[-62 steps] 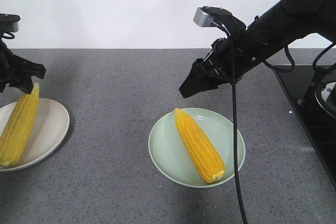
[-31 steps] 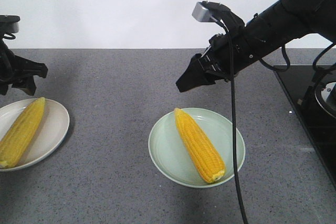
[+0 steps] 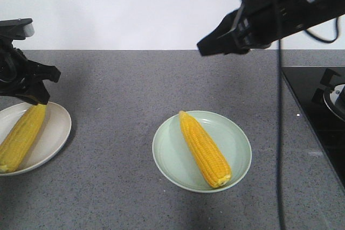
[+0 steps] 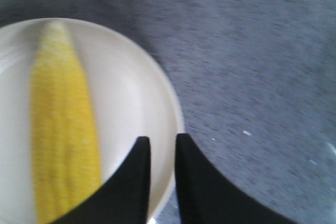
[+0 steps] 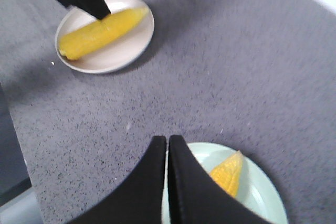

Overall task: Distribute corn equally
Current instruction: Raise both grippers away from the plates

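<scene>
One corn cob (image 3: 205, 148) lies diagonally on the pale green plate (image 3: 168, 157) at the middle of the counter. A paler corn cob (image 3: 20, 136) lies on the white plate (image 3: 60, 127) at the left. My left gripper (image 3: 39, 98) hovers just over that cob's pointed tip. In the left wrist view its jaws (image 4: 159, 139) stand slightly open over the white plate's rim (image 4: 134, 93), beside the cob (image 4: 60, 124), holding nothing. My right gripper (image 3: 202, 47) is raised high behind the green plate. It is shut and empty (image 5: 168, 138) above the plate's edge (image 5: 262, 195).
A black cooktop (image 3: 315, 117) with a round burner fills the right edge of the grey counter. A black cable (image 3: 279, 144) hangs from the right arm down across the right side. A white wall runs behind the counter.
The pale cob, held tilted by my left gripper one second ago, now lies flat on the white plate, released. My right arm has risen and pulled back to the right.
</scene>
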Tool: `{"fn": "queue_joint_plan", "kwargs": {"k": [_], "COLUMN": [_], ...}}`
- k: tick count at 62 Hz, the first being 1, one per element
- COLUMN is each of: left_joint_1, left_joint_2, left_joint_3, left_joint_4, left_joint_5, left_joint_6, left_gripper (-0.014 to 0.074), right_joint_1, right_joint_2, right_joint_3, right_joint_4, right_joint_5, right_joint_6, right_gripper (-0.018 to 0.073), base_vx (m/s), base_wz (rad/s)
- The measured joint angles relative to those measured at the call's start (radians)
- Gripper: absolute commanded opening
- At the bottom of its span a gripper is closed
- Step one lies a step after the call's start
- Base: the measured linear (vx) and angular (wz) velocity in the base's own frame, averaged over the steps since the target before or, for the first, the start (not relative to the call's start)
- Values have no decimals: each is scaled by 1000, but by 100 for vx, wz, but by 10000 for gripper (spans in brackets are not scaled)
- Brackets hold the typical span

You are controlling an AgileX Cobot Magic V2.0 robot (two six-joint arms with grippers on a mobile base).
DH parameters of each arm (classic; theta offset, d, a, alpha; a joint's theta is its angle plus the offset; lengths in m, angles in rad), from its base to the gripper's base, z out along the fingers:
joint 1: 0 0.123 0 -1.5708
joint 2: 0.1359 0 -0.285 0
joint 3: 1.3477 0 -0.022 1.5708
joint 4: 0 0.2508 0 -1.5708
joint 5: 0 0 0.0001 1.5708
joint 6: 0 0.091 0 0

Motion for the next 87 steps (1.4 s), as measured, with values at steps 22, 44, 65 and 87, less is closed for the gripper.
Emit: {"fn": "queue_joint_plan", "kwargs": {"k": [22,44,65,87], "left_joint_1": [0,0,0,0], "left_joint_2": [-331,-740,-879,-883], "left_joint_3": [386,940,1085,1086], "left_joint_4": [-155,-337,-363,-364], "left_joint_5": [-215,-546,-741,-748], "left_joint_6": [300,598,626,626], "left_gripper": [-8,-8,-8,-6], "right_joint_1": [0,0,0,0], "right_joint_2": [-377,-784,-999,-1012], "right_joint_3": [489,1206,1366,1366], "right_joint_4": [-5,-29,0,3], "right_joint_5": [-266,-727,-919,-924], "right_joint_6": [-101,-119,-120,-122], "right_gripper": [-6,-6,-6,-6], "base_vx": [0,0,0,0], "base_wz": [0,0,0,0]}}
